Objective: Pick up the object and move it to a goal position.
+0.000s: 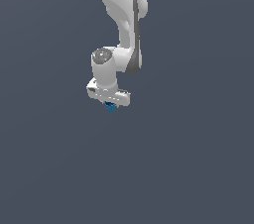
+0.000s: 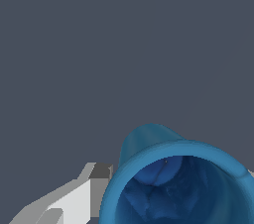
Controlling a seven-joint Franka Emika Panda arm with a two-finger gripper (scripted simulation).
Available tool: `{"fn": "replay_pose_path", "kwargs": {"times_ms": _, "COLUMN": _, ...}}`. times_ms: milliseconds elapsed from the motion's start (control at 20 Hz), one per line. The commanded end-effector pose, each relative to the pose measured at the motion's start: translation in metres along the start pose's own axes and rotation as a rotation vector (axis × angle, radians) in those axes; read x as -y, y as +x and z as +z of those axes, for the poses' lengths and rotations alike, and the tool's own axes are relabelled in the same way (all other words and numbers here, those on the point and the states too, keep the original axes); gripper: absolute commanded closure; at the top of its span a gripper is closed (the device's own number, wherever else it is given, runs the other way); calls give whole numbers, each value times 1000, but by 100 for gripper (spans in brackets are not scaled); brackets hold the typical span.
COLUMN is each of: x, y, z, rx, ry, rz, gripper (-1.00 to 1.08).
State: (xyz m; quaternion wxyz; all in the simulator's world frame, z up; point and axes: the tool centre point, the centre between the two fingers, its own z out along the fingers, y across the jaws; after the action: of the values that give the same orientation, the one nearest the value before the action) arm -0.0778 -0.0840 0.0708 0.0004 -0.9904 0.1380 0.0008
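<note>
Blue and hollow, the object (image 1: 110, 107) sits right at the tip of my claw (image 1: 110, 105), directly below the white claw body and between my fingers; in the wrist view it fills the near corner, its open mouth turned toward the camera (image 2: 178, 183). One pale finger (image 2: 84, 193) presses against its side, so I judge my claw pinched onto it. Nothing shows beneath it, no counter, so it appears to hang clear. No goal marker is visible.
</note>
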Motion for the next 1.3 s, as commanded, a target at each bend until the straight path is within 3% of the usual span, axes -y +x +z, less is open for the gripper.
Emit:
{"fn": "replay_pose_path", "kwargs": {"times_ms": 0, "x": -3, "y": -3, "z": -15, "rx": -2, "ry": 0, "rz": 0, "gripper": 108}}
{"fn": "replay_pose_path", "kwargs": {"times_ms": 1250, "x": -46, "y": -49, "z": -222, "rx": -2, "ry": -1, "rz": 1, "gripper": 108}}
